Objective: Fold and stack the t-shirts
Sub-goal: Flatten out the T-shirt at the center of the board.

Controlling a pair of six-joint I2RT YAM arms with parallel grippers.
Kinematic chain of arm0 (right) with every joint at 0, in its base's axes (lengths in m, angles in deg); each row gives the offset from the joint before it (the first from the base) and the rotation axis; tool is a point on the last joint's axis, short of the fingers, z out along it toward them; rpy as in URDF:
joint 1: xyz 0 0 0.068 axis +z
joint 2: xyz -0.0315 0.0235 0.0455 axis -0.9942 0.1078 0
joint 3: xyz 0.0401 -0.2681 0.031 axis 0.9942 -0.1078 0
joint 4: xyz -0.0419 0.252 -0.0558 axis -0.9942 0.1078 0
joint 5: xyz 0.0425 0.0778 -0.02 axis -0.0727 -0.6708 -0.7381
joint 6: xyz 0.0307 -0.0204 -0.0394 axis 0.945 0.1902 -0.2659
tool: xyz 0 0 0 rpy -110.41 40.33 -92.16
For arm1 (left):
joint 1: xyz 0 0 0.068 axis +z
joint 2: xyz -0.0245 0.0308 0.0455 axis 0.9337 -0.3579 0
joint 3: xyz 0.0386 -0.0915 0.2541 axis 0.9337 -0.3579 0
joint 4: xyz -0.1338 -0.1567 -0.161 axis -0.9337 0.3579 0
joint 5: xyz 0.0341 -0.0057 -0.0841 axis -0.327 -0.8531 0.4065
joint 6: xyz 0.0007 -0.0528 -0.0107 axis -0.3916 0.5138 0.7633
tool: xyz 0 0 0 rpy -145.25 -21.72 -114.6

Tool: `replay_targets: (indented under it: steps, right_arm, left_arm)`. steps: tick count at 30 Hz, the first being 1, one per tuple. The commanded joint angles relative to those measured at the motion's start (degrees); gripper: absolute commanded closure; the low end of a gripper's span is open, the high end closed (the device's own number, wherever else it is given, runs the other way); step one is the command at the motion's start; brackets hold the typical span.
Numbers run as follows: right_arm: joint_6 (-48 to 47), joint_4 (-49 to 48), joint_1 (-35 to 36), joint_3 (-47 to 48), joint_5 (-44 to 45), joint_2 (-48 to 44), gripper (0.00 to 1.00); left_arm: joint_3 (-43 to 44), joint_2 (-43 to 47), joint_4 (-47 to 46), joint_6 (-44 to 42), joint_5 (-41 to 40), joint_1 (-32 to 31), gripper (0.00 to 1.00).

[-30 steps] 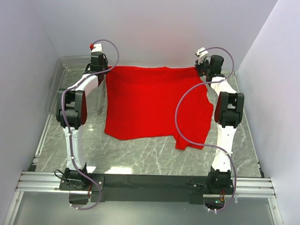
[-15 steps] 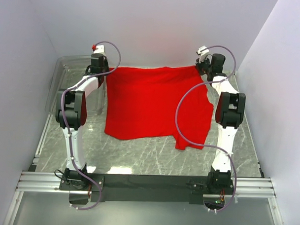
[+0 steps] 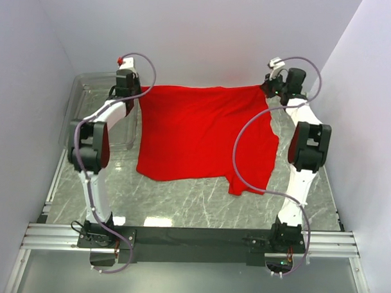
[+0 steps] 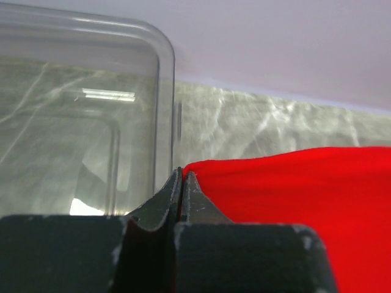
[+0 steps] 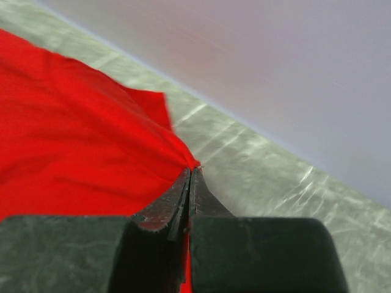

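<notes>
At the far left a clear bin (image 3: 81, 97) stands on the surface (image 3: 180, 204), just beside the left arm. The left tool (image 4: 182, 175) is clenched on the far-left corner of the t-shirt (image 3: 202, 137). In the wrist view its two jaws meet with no gap, and the red cloth runs out from their tips to the right.

The t-shirt lies spread over the middle of the surface between the two arms. Its far edge is drawn into a nearly straight line from one tool to the other. Its near edge rests on the surface, with what looks like a sleeve (image 3: 249, 184) sticking out at the near right.

At the far right the right tool (image 5: 190, 170) is clamped on the opposite far corner, and the fabric gathers into small creases that run into the pinch.

The cloth is soft and light, with no stiffness of its own. It will sag and drape wherever it is unsupported, and a loose edge is likely to curl or drag on the surface. Held by corners or along a seam it should follow well, because a doubled hem gives the jaws more to bite. A pinch in the middle would probably only bunch it up. It is not fragile, but a thin single layer may slip out of a shallow pinch. Both arms need to travel together so the edge between them neither slackens nor pulls out of one tool.
</notes>
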Motion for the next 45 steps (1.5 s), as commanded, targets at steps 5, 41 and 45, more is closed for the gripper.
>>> replay_targets:
  steps: [5,41,45]
  right_arm:
    - [4.8,9.7,-7.4,-7.7,-17.9,-26.9,1.0]
    - [5.2,17.4,-15.9,-35.5,4.4,-83.2,1.0]
    - [4.7,7.6,-14.9,-47.2,4.5,-79.3,1.0]
  left_arm:
    - [-17.4,30.2,-9.4,2.1,2.9,-0.1,0.99]
    - [-27.5,60.7,-5.2,13.9,19.5,-0.9,0.99]
    - [-29.4,47.7,-10.2,10.8,12.3,-6.8,0.99]
